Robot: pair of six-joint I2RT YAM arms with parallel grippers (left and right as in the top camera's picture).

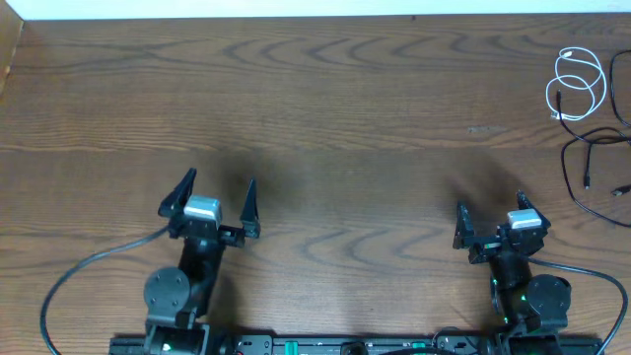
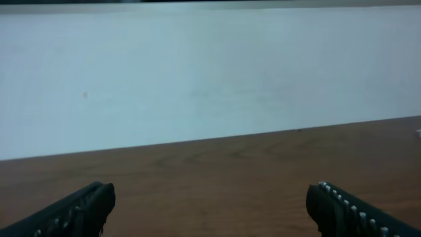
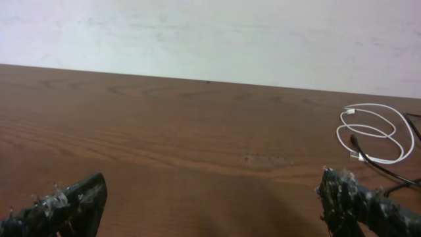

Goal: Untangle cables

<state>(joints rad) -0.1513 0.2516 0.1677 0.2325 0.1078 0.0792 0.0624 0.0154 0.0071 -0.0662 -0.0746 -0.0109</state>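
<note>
The white cable [image 1: 577,84] lies in a loose coil at the far right of the wooden table; it also shows in the right wrist view [image 3: 375,133]. The black cable [image 1: 584,163] lies just in front of it near the right edge, its end crossing the white coil [image 3: 368,157]. My left gripper [image 1: 213,200] is open and empty at the near left [image 2: 210,207]. My right gripper [image 1: 491,219] is open and empty at the near right [image 3: 212,204], well short of both cables.
A white wall [image 2: 210,79] runs along the table's far edge. Thick black arm wires trail from both arm bases at the near edge [image 1: 79,276]. The table's right edge lies close beside the cables.
</note>
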